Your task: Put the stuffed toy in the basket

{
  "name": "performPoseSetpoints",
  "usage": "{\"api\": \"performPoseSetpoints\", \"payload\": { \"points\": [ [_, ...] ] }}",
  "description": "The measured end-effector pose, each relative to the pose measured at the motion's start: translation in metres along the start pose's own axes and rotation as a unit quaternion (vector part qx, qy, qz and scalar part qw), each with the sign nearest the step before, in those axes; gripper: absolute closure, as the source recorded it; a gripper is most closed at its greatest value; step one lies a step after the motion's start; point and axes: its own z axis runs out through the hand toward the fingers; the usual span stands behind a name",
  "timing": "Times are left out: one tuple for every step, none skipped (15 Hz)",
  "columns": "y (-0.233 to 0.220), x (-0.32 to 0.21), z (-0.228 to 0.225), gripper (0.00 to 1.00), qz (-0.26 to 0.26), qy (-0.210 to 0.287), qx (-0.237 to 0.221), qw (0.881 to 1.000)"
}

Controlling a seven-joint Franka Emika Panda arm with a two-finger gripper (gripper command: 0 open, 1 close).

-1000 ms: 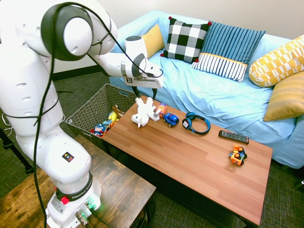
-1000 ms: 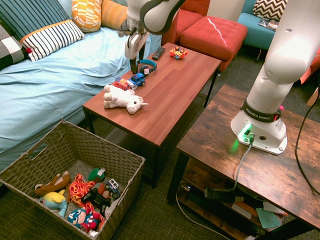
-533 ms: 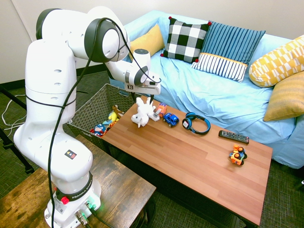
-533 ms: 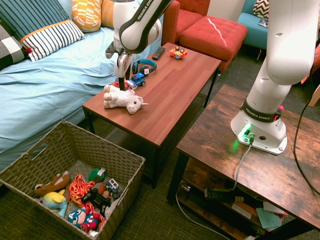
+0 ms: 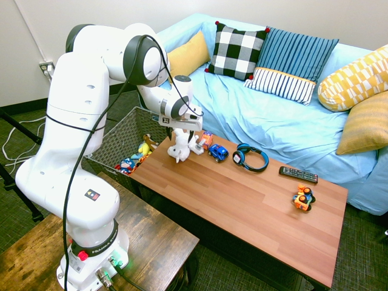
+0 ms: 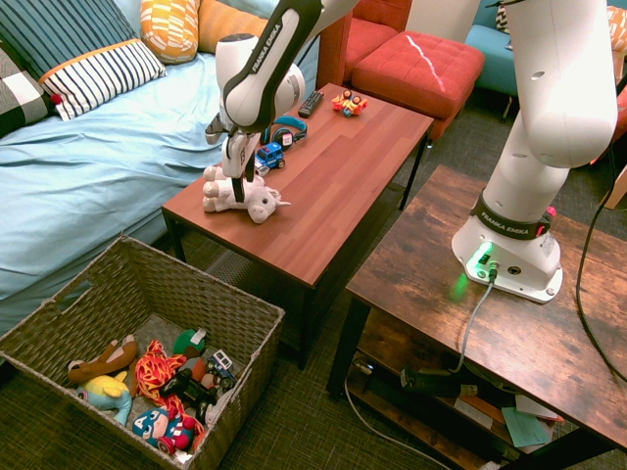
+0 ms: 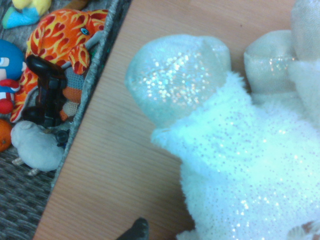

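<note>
Unicorn plush: The white toy [image 6: 260,204] lies on its side on the wood-topped coffee table [image 6: 323,176], near the woven basket [image 6: 186,282] and outside it.
Gripper: The Franka's two-finger gripper [image 5: 179,134] reaches down over the unicorn, its jaws spread wide, nothing pinched between them.
Step in hand: The robot appears to be lining up its grasp. Success likely depends on centring the fingers across the thick torso, lowering until they flank it, then closing firmly enough to compress the stuffing; catching only fluff or a limp leg could let it slip.
Blue toy truck: The hard-bodied vehicle [image 5: 218,152] sits close by, a reason to keep the fingers clear of it.
Unicorn's surface: Fuzzy pile flecked with glitter covers the body; the rounded hoof [image 7: 172,75] is smooth, shiny cloth.
Basket's build: Dark, coarse weave forms straight-rimmed walls around a flame-patterned orange plush [image 7: 62,37] and a glossy black game controller [image 7: 49,87].
</note>
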Motion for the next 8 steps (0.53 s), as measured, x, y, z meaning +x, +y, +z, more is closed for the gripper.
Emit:
{"api": "performPoseSetpoints", "payload": {
  "points": [
    [0.000,0.001,0.007,0.00,0.004,-0.003,-0.001,1.000],
    [0.000,0.001,0.015,0.00,0.007,-0.007,-0.004,1.000],
    [0.002,0.003,0.021,1.00,0.011,-0.010,-0.006,1.000],
    [0.004,0.005,0.026,1.00,0.016,-0.012,-0.006,1.000],
    [0.007,0.007,0.029,1.00,0.021,-0.014,-0.008,1.000],
    [0.010,0.008,0.031,1.00,0.027,-0.015,-0.008,1.000],
    [0.012,0.008,0.032,1.00,0.030,-0.017,-0.008,0.999],
    [0.012,0.007,0.033,1.00,0.031,-0.019,-0.009,0.999]
  ]
}}
